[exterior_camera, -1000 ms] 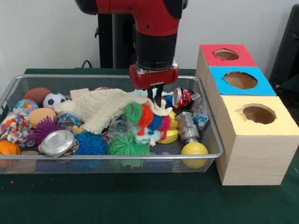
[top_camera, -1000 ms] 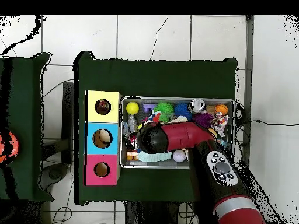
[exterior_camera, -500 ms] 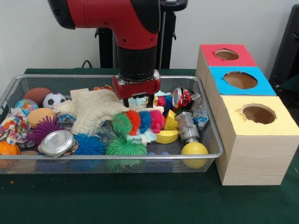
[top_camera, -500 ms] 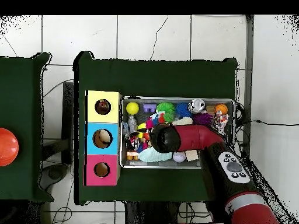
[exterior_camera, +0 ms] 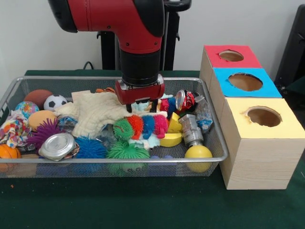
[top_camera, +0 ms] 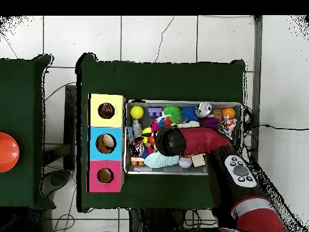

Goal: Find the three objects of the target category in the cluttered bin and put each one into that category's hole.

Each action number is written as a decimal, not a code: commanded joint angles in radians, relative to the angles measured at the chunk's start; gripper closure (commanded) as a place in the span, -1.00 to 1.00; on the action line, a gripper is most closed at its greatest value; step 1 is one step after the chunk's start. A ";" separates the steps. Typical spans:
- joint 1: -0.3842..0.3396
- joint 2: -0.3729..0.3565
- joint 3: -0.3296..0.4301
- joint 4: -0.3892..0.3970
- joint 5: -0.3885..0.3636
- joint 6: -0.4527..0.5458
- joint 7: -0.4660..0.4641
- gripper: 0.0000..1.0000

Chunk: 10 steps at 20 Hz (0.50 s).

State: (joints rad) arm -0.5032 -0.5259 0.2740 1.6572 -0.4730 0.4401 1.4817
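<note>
**Green cloth, wire bin, arm down in the clutter**

Green cloth covers the table under the bin and three boxes. The gripper sits low in the bin's middle, its red collar just above a cream cloth; its tips are visible and spread wide, so it is open and holding nothing. Just in front of it lies a striped spiky caterpillar toy, with a green spiky ball nearer the camera, a crushed can to the picture's right and a yellow ball in the corner.

One speckled piece shows at the bin's left end in the front view, well apart from the gripper; the other two are not visible and may lie under the clutter. The yellow box's hole is open and unobstructed.

The step looks like searching. Done well, it means shifting the cream cloth aside without dragging toys over the rim, then heading for the speckled piece and pinching it at a raised fold, since limp fabric slips from a flat grasp.
</note>
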 commanded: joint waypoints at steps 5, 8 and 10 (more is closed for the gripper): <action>0.007 -0.085 -0.046 -0.039 0.077 0.265 0.062 -1.00; 0.007 -0.178 -0.058 -0.050 0.095 0.390 0.022 -1.00; 0.000 -0.216 -0.057 -0.059 0.095 0.446 -0.005 -1.00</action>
State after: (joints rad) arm -0.4937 -0.6102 0.2616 1.6542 -0.4168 0.6309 1.4817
